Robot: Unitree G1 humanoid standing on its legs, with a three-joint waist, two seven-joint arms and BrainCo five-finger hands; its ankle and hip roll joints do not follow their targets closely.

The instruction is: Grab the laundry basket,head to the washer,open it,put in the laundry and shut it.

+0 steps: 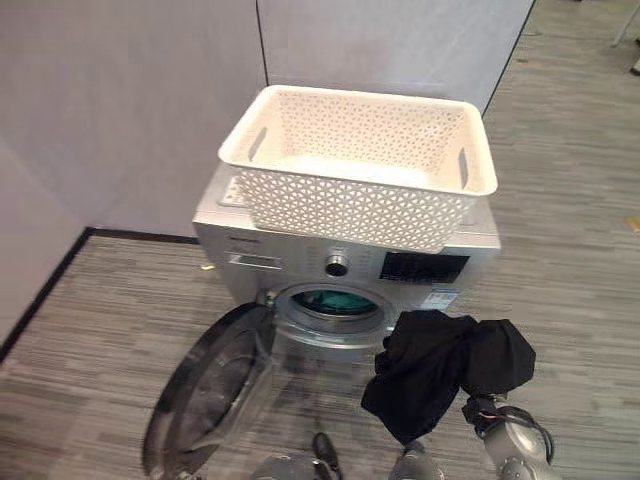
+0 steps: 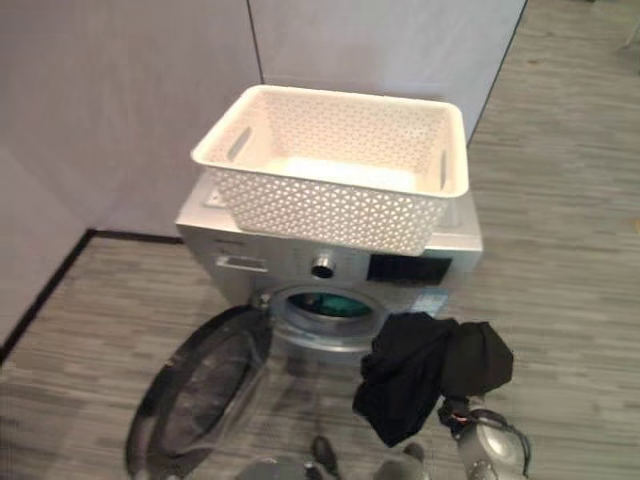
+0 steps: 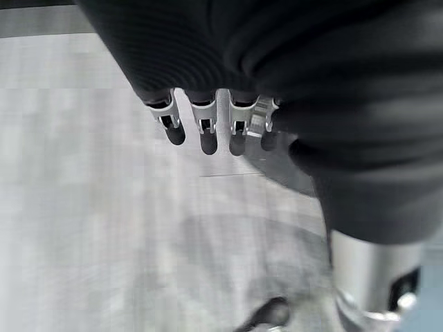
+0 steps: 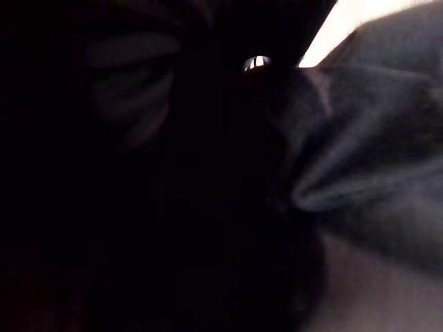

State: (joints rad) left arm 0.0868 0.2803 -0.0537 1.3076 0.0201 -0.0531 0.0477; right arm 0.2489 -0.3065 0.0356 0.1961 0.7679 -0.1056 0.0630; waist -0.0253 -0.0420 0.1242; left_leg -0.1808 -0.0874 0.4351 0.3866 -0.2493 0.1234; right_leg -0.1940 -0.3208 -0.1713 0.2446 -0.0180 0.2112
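Observation:
The white lattice laundry basket (image 1: 350,205) stands on top of the silver washer (image 1: 290,262). The washer's round door (image 1: 215,390) is swung wide open to the left, and something teal shows inside the drum opening (image 1: 335,303). A black garment (image 1: 440,370) hangs bunched in the air just right of and below the opening. My right hand (image 4: 256,62) is wrapped in that cloth and grips it, with only a glint of a finger showing. My left hand (image 3: 208,128) hangs low over the floor, fingers straight and holding nothing.
Grey partition walls (image 1: 130,110) stand behind and left of the washer, which sits in their corner. Striped grey floor (image 1: 90,330) spreads around it, with room on the right side (image 1: 570,250).

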